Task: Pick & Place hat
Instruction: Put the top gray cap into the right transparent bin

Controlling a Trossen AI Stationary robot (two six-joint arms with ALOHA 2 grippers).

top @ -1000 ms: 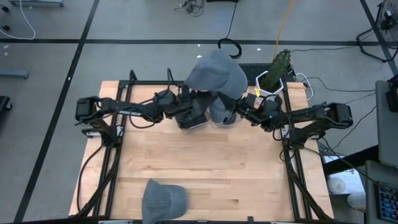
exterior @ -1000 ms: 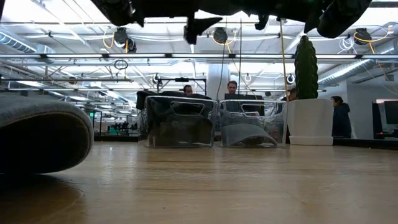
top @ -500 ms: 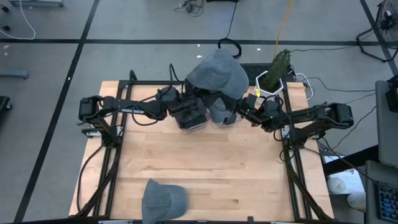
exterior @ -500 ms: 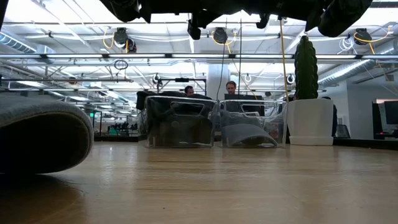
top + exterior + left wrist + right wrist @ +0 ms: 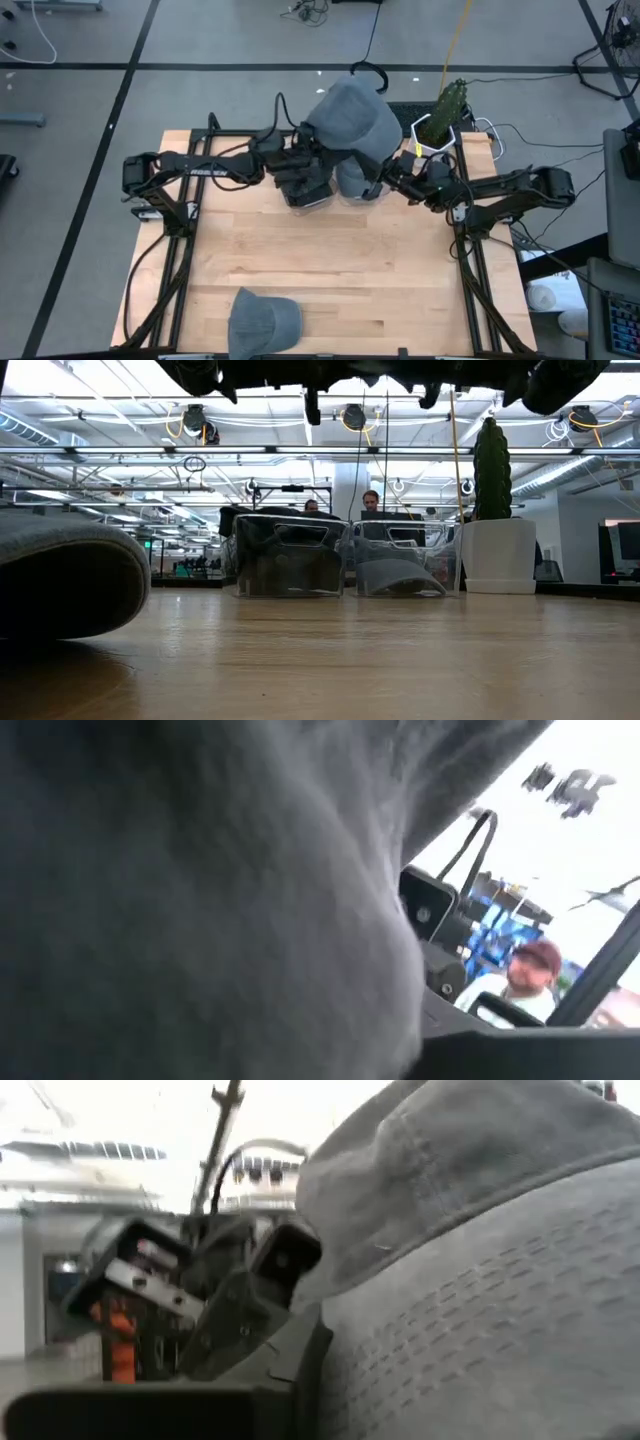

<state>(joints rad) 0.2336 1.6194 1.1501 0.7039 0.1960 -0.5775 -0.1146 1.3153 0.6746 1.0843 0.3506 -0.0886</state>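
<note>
You are looking at a grey cap (image 5: 350, 118) with a rounded fabric crown and a mesh-textured panel, hanging in the air above the far middle of the counter (image 5: 330, 260), over two clear bins (image 5: 340, 555). Its long axis is running diagonally in the high view, the crown bulging toward the far right and the lower edge dipping toward the bins. Your left hand (image 5: 312, 160) is sitting pressed together at the cap's left edge, the grey cloth filling its wrist view. Your right hand (image 5: 385, 178) is reaching in at the cap's lower right edge; you cannot tell how its fingers are standing. A second grey cap (image 5: 262, 320) is lying at the near edge.
</note>
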